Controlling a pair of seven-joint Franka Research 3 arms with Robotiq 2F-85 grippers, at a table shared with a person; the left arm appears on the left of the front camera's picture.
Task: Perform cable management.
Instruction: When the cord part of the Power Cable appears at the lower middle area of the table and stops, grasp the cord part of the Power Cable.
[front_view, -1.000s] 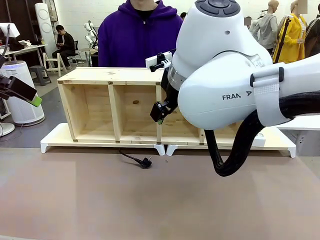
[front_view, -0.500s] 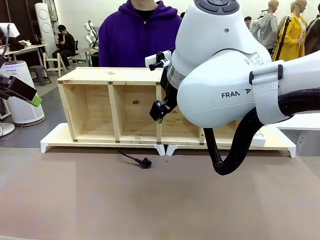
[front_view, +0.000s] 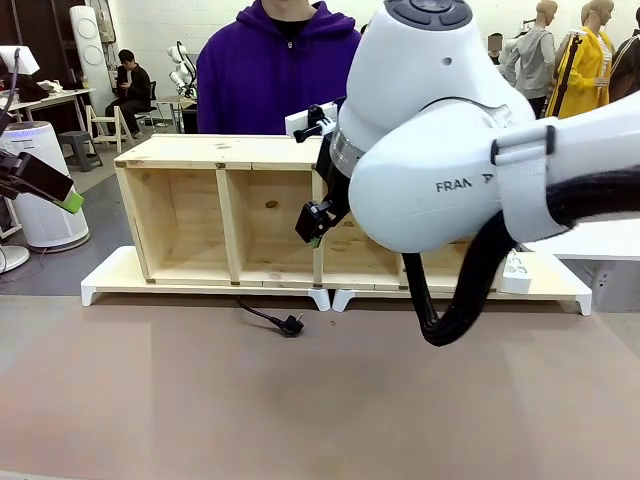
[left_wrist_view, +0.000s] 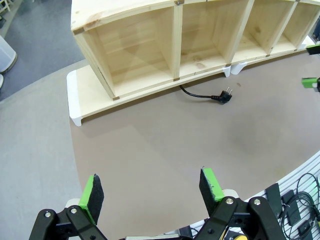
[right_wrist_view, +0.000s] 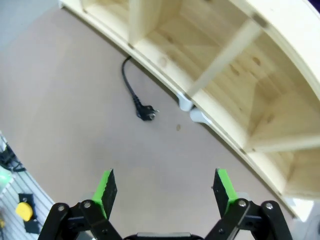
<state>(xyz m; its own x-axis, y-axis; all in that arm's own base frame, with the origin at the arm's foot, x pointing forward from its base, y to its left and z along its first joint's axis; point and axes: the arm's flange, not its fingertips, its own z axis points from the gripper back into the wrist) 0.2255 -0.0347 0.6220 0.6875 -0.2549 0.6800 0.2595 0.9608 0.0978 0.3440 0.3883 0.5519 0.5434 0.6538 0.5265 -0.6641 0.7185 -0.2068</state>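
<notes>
One thin black power cord (front_view: 262, 315) lies on the brown table top (front_view: 300, 410), just in front of the long pale wooden shelf (front_view: 230, 152). Just a short stretch of it is out in the open. It curves out from under the edge of the white base board (front_view: 108, 277) that the shelf stands on and ends in a round black plug (front_view: 292, 324). The plug rests flat on the table, a little left of the spot where two white feet of the board stand side by side. Where the rest of the cord runs I cannot tell.

Above the plug and slightly to its right, the right gripper (front_view: 312, 222) hangs in the air before one of the shelf's upright dividers, touching nothing. Its own camera shows the two green-padded fingers (right_wrist_view: 106, 187) spread wide with nothing between them, and the cord and plug lie on the table well beyond them. The bulky white arm (front_view: 440, 130) carrying it reaches in from the right and hides much of the shelf's right half.

Far off at the left side, the left gripper (front_view: 45, 185) is raised clear of the table. Its fingers (left_wrist_view: 209, 182) are likewise parted and empty, and the cord is well away from it.

Behind the shelf, on the far side, stands a person in a purple hooded top (front_view: 280, 75)
</notes>
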